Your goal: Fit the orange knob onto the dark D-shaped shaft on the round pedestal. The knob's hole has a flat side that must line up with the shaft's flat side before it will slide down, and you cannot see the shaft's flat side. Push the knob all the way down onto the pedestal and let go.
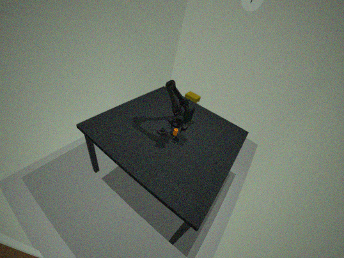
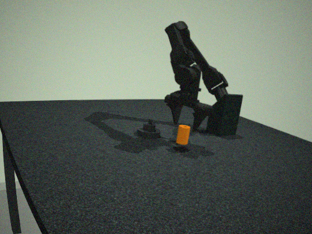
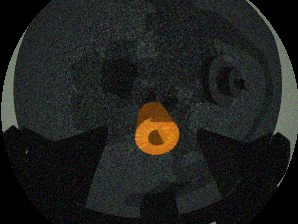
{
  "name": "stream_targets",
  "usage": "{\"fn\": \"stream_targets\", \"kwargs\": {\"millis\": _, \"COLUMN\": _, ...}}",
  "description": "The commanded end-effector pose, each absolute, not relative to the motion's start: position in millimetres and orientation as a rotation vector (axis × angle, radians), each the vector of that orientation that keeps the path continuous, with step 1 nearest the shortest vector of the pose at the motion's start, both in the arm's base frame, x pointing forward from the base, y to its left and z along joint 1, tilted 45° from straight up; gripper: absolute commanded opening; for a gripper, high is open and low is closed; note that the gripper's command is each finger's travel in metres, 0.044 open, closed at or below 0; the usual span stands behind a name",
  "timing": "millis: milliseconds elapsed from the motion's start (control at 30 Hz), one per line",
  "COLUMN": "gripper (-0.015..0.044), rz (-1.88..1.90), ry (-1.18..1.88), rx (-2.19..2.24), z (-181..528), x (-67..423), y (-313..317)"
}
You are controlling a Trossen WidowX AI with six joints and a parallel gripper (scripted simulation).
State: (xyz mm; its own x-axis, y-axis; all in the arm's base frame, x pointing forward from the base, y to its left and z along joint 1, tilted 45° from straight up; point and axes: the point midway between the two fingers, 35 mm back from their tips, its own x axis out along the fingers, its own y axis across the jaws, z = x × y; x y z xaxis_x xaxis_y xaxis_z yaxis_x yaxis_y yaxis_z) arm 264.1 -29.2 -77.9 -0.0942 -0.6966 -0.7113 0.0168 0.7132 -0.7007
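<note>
One orange knob [image 2: 183,134], upright, ungripped

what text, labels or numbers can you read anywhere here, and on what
None can be read.
Knob: plain orange, no marking.
Pedestal and arm: dark, no label visible.
Yellow box: too small to tell.
Round thing on the wall: cut off at the frame edge, unreadable.
</note>
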Motion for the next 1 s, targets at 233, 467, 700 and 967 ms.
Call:
{"fn": "stream_targets", "kwargs": {"millis": 233, "gripper": 0.0440, "rz": -0.653, "ry": 1.566, "rx": -0.579, "z": -90.1, "x": 262.1, "y": -42.1}}
{"fn": "stream_targets", "kwargs": {"millis": 467, "gripper": 0.0440, "rz": -0.654, "ry": 1.566, "rx": -0.580, "z": -97.6, "x": 260.5, "y": -50.2}}
{"fn": "stream_targets", "kwargs": {"millis": 700, "gripper": 0.0440, "rz": -0.656, "ry": 1.566, "rx": -0.581, "z": -104.9, "x": 258.5, "y": -58.4}}
{"fn": "stream_targets", "kwargs": {"millis": 967, "gripper": 0.0387, "rz": -0.657, "ry": 1.566, "rx": -0.582, "z": -109.3, "x": 257.0, "y": -63.5}}
